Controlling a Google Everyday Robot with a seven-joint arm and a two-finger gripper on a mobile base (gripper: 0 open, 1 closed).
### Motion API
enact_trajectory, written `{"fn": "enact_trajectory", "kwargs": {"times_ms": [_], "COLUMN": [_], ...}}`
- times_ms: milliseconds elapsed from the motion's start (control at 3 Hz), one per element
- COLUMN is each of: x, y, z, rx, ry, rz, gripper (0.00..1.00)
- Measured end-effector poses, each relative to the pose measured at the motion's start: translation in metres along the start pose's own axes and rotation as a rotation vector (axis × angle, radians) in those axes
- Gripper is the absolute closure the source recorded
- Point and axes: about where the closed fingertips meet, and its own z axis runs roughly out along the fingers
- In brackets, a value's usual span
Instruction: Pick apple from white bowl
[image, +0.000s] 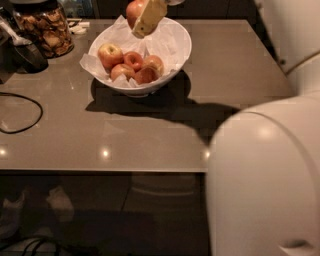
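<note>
Round, mostly red apple (132, 10), judged firm, smooth, fairly heavy and apt to slip, hangs at the frame's top centre above the wide, glossy white paper-lined bowl (178, 50) on the grey desk (240, 65), clasped by the gripper's (137, 23) pale fingers (150, 17), best across its middle.

The gripper (142, 21) hangs at the view's top edge, clamped around the apple (131, 10).

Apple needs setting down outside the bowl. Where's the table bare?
Bare: right of the white bowl to the table edge, and the front strip between bowl and cable. Crowded: back left by the jar. The gripper holds the apple above the bowl.
</note>
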Motion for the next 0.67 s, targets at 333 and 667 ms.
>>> {"fn": "enact_trajectory", "kwargs": {"times_ms": [333, 667], "x": [-0.004, 0.005], "y": [0.028, 0.058], "z": [-0.033, -0.041], "rx": [0.041, 0.046], "ry": [-0.058, -0.077], "rz": [-0.036, -0.047], "gripper": [1.0, 1.0]}}
